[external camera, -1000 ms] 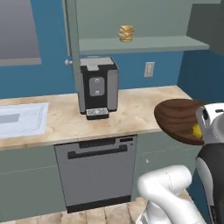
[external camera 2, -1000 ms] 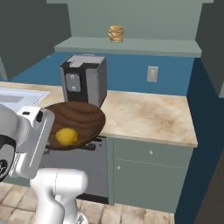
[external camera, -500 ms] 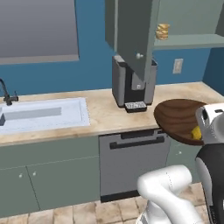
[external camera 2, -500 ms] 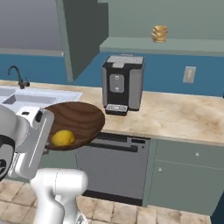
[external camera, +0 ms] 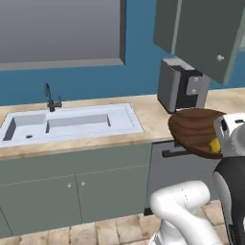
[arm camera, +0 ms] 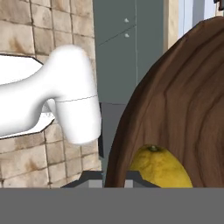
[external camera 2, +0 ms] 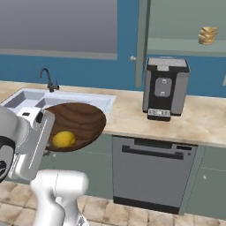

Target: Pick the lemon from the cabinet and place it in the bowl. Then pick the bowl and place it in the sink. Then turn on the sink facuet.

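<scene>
We see the bowl [external camera 2: 75, 126] held up in the air in front of the surface [external camera 2: 132, 117], level with its edge and clear of it. In the right base view the bowl juts out from the white hand toward the sink [external camera 2: 39, 99], and the lemon [external camera 2: 63, 139] lies inside it at the side nearest the hand. The left base view shows the same bowl [external camera: 198, 131] beside the hand, with a sliver of the lemon [external camera: 215, 145] showing at its rim next to the wrist.

In the hand view the bowl [arm camera: 183, 109] rises from the bottom edge as a wide brown curve of grained wood, and the lemon [arm camera: 159, 170] sits low in it, right by where the gripper [arm camera: 114, 181] meets the rim. The gripper appears clamped on the bowl's rim, though its finger tips are mostly hidden by the wood and the band below.

The sink [external camera: 72, 124] lies in the surface well to the left of the bowl in the left base view, with the sink facuet [external camera: 51, 98] standing behind it. A coffee machine [external camera 2: 165, 88] stands on the surface under the cabinet [external camera 2: 185, 26], whose door [external camera: 206, 33] hangs open; a tan stacked lump of food [external camera 2: 207, 35] rests on the cabinet shelf.
</scene>
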Controlling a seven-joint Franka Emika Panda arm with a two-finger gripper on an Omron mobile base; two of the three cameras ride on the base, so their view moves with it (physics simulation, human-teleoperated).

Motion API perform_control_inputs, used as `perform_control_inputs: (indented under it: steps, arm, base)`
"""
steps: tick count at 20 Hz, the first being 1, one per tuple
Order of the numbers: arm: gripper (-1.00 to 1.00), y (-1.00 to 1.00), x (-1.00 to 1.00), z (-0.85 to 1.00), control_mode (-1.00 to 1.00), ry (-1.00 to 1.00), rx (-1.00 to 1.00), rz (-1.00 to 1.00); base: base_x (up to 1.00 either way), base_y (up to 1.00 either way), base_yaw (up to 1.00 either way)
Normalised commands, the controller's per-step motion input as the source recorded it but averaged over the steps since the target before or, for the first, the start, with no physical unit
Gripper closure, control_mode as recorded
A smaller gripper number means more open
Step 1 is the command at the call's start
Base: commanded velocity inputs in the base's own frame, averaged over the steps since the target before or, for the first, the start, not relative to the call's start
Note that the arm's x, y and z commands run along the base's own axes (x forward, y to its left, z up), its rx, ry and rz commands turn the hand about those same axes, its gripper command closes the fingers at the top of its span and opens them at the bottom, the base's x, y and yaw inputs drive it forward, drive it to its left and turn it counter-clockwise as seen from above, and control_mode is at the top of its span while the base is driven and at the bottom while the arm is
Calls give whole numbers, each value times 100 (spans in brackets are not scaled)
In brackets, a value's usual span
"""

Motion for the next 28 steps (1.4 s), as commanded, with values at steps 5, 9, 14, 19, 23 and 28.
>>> perform_control_inputs:
  steps: [5, 9, 14, 19, 23, 28]
  arm:
    - [100, 0, 0, 0, 100, 0, 0, 0]
    - [100, 0, 0, 0, 100, 0, 0, 0]
    - [100, 0, 0, 0, 100, 0, 0, 0]
    - [100, 0, 0, 0, 100, 0, 0, 0]
    - [100, 0, 0, 0, 100, 0, 0, 0]
    - [100, 0, 0, 0, 100, 0, 0, 0]
  base:
    - [9, 90, 0]
    - [28, 75, 0]
    - [54, 50, 0]
    - [52, 52, 0]
    - [55, 42, 0]
    - [59, 15, 0]
